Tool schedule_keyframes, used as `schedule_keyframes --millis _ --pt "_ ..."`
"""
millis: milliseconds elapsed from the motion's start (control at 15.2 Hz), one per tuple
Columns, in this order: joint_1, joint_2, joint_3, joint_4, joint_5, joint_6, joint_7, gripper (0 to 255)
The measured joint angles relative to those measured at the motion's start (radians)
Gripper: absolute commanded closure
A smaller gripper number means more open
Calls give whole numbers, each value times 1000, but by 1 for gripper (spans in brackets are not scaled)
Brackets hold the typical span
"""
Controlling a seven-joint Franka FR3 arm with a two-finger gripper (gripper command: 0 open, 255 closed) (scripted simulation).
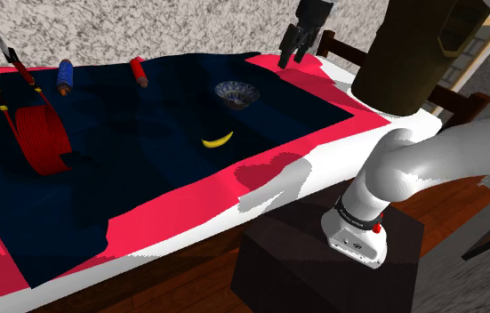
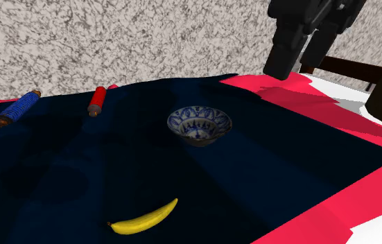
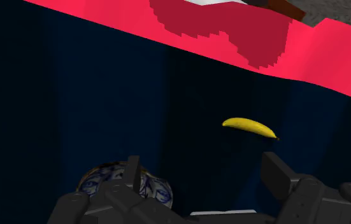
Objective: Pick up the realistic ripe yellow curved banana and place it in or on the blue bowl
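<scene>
Pincer (image 3: 202, 168): I find it spread, empty, above the worktop's (image 1: 172, 212) far edge. Banana (image 3: 250, 127) lies in front of the bowl (image 3: 97, 181), lengthwise along the closing line.

Speckled grey-white wall (image 1: 163, 22) behind far edge of surface (image 1: 332, 164). Surface draped in dark navy cloth (image 1: 145, 160) with bright red border (image 1: 172, 209); white strip beyond red along near edge. Dark brown wooden frame (image 2: 345, 68) past far corner at shoulder view's right. Brown plank floor (image 1: 443, 209) below near edge. Soft shadows darken red border.
</scene>
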Motion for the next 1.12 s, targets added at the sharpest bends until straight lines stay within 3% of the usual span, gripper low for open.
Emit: schedule_keyframes --millis 264,726,1122 --pt "38 65 -16 2 -3 40 -89 0" --pt "153 295 -61 33 -5 159 -400 0" --pt "242 482 -57 77 2 232 -646 0"
